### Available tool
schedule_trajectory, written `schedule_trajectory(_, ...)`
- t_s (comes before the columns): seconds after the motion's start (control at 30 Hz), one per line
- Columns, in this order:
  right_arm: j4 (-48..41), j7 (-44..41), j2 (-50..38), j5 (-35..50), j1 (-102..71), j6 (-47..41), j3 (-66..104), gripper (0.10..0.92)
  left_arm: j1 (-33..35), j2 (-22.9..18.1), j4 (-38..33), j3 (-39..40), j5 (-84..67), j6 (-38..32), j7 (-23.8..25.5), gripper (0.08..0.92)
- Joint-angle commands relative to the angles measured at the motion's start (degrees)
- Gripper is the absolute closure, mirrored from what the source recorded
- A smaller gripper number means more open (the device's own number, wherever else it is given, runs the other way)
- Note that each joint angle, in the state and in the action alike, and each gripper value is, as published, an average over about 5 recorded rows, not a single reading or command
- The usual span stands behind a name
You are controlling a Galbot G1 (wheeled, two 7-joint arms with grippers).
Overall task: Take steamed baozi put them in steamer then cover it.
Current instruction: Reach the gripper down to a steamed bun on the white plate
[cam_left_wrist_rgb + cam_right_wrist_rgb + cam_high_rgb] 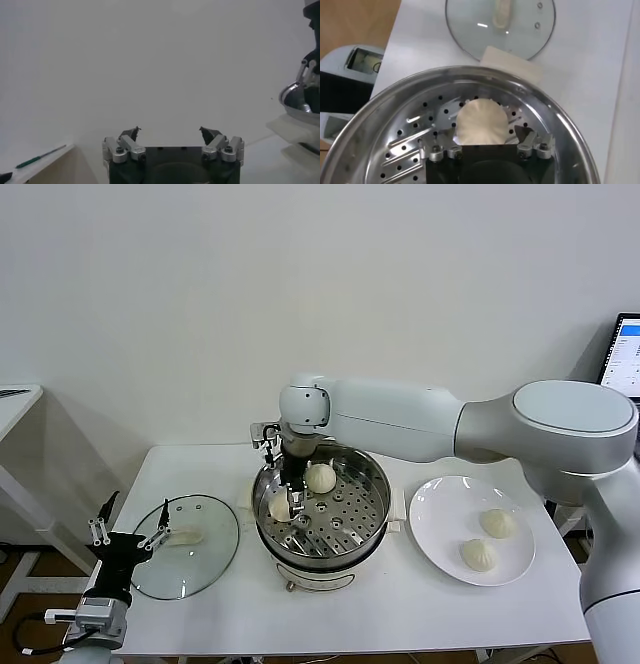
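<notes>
Inside the steamer [322, 502], hemmed by its steel wall, the right gripper [290, 504] hangs over the holed tray, fingers spread wide around a bun [481, 121] resting there, gripping nothing. A second bun [321, 477] sits just beside it on the tray. Off to the robot's left lies the glass lid [187, 544] flat on the table [400, 604], with the left gripper [128, 536] parked at its outer edge, fingers wide and empty. To the right, a white plate [440, 509] holds two more buns [497, 523].

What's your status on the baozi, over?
Right gripper inside steamer, open over a baozi on the tray. Two baozi in, two on plate. Left gripper open, parked by glass lid. Nothing blocking.
</notes>
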Motion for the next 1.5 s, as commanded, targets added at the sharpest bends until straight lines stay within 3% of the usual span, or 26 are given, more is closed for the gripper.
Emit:
schedule_trajectory(0.03,14.1,-3.0,-18.4,3.1,12.3,1.2,-2.0,0.203,0.4,-0.2,-1.1,0.9,0.9,-0.1,-0.2,0.177)
schedule_trajectory(0.2,20.4,-6.6,-33.4,0.8,16.0,3.3,-3.9,0.203,0.8,-0.5,-1.8,1.6,1.3,-0.1,-0.4,0.177)
schedule_trajectory(0.33,23.1,-9.8,-44.5,-6.3,12.7,5.8,-3.0,0.203,1.1,-0.5,-2.0,1.8,1.5,0.1,-0.5,0.177)
schedule_trajectory(0.6,21.8,-15.0,-57.1,-24.3,-12.6,11.2,15.1,0.203,1.3,-0.4,-2.1,2.4,1.7,0.4,-0.5,0.177)
schedule_trajectory(1.03,11.7,-14.4,-52.6,-40.5,-34.5,17.5,30.9,0.203,1.0,-0.2,-0.7,3.2,2.2,0.1,-0.4,0.177)
schedule_trajectory(1.5,5.8,-10.0,-44.7,-41.8,-40.0,18.6,35.4,0.203,0.6,-0.4,0.1,3.1,2.2,0.2,-0.4,0.177)
